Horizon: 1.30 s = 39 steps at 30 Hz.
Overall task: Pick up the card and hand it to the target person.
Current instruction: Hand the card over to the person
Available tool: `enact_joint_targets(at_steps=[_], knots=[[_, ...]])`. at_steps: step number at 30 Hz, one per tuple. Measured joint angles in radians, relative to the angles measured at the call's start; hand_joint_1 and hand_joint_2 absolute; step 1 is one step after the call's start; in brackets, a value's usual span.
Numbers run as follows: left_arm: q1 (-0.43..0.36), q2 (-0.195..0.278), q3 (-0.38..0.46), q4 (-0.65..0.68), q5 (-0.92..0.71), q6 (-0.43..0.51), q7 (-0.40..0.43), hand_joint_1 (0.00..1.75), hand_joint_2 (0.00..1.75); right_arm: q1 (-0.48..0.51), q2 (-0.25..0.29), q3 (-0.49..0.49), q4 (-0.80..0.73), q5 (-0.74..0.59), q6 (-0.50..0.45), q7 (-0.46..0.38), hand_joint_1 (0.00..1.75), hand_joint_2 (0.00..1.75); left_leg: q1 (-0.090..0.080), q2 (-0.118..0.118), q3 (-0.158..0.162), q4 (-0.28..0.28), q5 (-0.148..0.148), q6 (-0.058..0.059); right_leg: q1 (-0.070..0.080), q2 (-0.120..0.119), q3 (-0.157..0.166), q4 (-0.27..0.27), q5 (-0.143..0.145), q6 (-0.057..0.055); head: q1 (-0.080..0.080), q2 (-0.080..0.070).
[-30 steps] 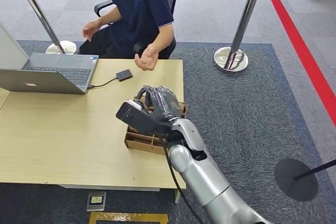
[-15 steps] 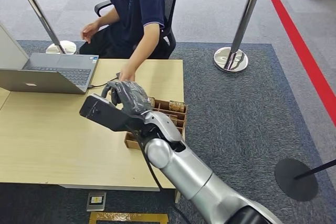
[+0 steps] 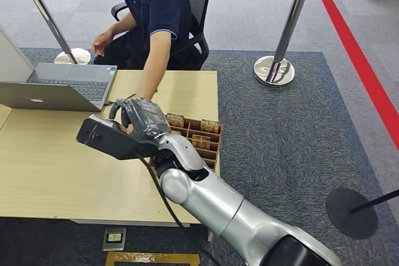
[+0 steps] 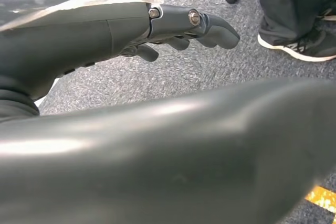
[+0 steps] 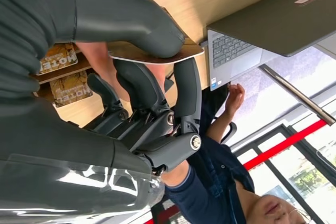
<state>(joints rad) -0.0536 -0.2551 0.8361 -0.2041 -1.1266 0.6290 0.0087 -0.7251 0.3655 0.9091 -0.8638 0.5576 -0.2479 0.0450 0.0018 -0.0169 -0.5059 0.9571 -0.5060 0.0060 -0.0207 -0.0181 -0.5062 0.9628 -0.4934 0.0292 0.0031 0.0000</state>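
My right hand (image 3: 137, 119) reaches left over the wooden table (image 3: 47, 166), in front of the seated person (image 3: 155, 4). In the right wrist view it pinches a thin brown card (image 5: 192, 51) between the thumb (image 5: 130, 19) and the dark fingers (image 5: 186, 90). The person's hand (image 5: 97, 61) is right behind the card, close to my fingers; I cannot tell whether it touches the card. The person's forearm (image 3: 151, 70) comes down to my hand. My left hand (image 4: 118, 30) hangs over grey carpet, fingers stretched out and holding nothing.
A wooden tray (image 3: 214, 154) with several more cards lies at the table's right edge, under my right arm. An open laptop (image 3: 61, 85) stands at the back left. A stanchion base (image 3: 274, 70) and a red floor line (image 3: 357, 60) lie to the right.
My right arm has swung left across the table with the card, from above the tray. The person has leaned forward and lowered an arm to my hand.
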Motion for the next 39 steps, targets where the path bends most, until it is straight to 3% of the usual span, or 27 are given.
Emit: enact_joint_targets(at_steps=[1,5,8,17,21,28,32,37,39], knots=[[0.000,0.000,0.001,0.000,-0.001,0.000,0.001,0.00,0.00,-0.003,0.000,0.008,0.004,0.000,-0.006,0.005,1.32,1.75,0.000,0.000,0.000,0.000,0.000,0.000,0.000,0.000,0.000,0.000,0.000,0.000,0.000,0.000],[0.000,0.000,0.002,0.000,-0.007,0.000,0.002,0.00,0.00,-0.010,0.000,0.032,0.020,0.009,-0.030,0.025,0.24,1.75,0.000,0.000,0.000,0.000,0.000,0.000,0.000,0.000,0.000,0.000,0.000,0.000,0.000,0.000],[0.000,0.000,0.002,0.000,-0.012,-0.001,0.002,0.00,0.00,-0.012,0.000,0.046,0.039,0.029,-0.050,0.041,0.00,1.75,0.000,0.000,0.000,0.000,0.000,0.000,0.000,0.000,0.000,0.000,0.000,0.000,0.000,0.000],[0.000,0.000,0.002,0.000,-0.022,-0.006,0.002,0.00,0.00,-0.016,0.000,0.069,0.089,0.073,-0.083,0.075,0.00,1.75,0.000,0.000,0.000,0.000,0.000,0.000,0.000,0.000,0.000,0.000,0.000,0.000,0.000,0.000],[0.000,0.000,0.002,0.000,-0.025,-0.012,0.004,0.00,0.00,-0.016,0.000,0.073,0.110,0.086,-0.091,0.088,0.00,0.00,0.000,0.000,0.000,0.000,0.000,0.000,0.000,0.000,0.000,0.000,0.000,0.000,0.000,0.000],[0.000,0.000,0.002,0.000,-0.023,-0.007,0.020,0.00,0.00,-0.015,0.000,0.079,0.134,0.124,-0.146,0.099,0.00,0.00,0.000,0.000,0.000,0.000,0.000,0.000,0.000,0.000,0.000,0.000,0.000,0.000,0.000,0.000],[0.000,-0.003,0.009,0.000,-0.016,-0.002,0.020,0.00,0.00,0.025,-0.006,0.038,0.141,0.274,-0.198,0.074,0.00,0.00,0.000,0.000,0.001,0.000,0.000,0.000,0.000,0.000,0.000,0.000,0.000,0.000,0.000,0.000],[0.001,-0.005,0.031,0.000,-0.005,-0.015,-0.019,0.00,0.00,0.191,-0.062,-0.129,0.068,0.570,-0.295,0.119,0.00,0.00,0.000,-0.002,0.002,0.001,0.000,0.000,0.000,0.000,0.002,-0.003,0.000,0.000,0.000,0.000],[0.002,-0.005,0.044,0.000,0.000,-0.031,-0.038,0.00,0.00,0.345,-0.112,-0.287,-0.065,0.678,-0.381,0.110,0.00,0.00,0.000,-0.003,0.002,0.001,-0.001,0.001,0.000,0.000,0.003,-0.003,0.000,0.000,0.000,0.000]])
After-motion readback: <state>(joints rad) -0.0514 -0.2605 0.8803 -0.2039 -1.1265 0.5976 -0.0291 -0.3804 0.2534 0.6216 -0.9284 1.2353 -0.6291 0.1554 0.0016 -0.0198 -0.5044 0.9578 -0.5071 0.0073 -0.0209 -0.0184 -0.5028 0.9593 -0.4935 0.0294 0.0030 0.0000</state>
